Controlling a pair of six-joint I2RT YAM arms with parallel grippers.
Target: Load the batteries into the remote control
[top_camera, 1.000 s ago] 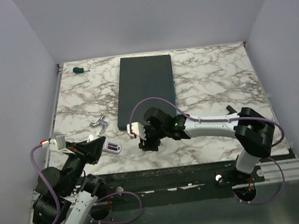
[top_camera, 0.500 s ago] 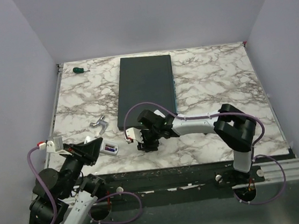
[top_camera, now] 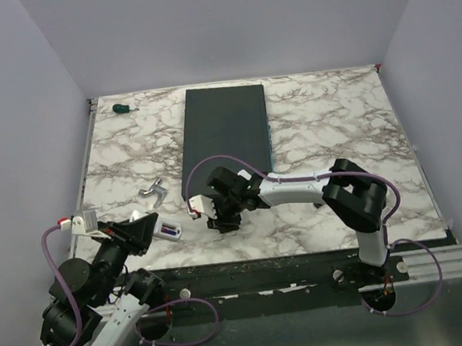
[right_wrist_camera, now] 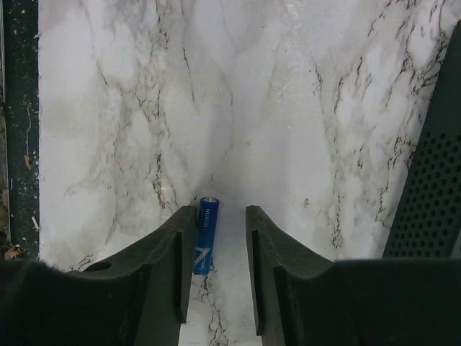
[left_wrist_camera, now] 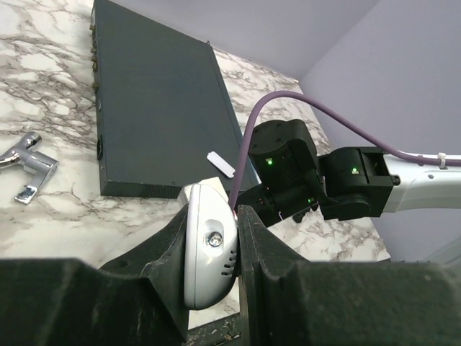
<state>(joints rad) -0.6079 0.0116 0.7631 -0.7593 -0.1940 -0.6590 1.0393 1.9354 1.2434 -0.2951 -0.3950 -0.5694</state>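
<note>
**Blue battery between your right claw's fingers; remote pinched in your left claw.**

The blue battery (right_wrist_camera: 204,234) lies flat on the marble counter (top_camera: 333,119). It rests against one finger of your right claw (right_wrist_camera: 220,216), with a gap to the other finger, so that claw is spread and not gripping. Your left claw (left_wrist_camera: 212,238) is pressed together on the white remote (left_wrist_camera: 209,249), holding it over the counter's near left corner. A purple-blue battery (top_camera: 169,228) shows in the remote's back. The two claws are near each other. The dark grey slab (top_camera: 225,136) lies just beyond the right claw, with a small white cover piece (left_wrist_camera: 220,163) on its near corner. The right arm's purple cable (left_wrist_camera: 288,108) loops above its wrist. A small metal tool (top_camera: 153,190) lies left of the slab, and the green-handled screwdriver (top_camera: 124,108) is at the far left corner, well apart.
</note>
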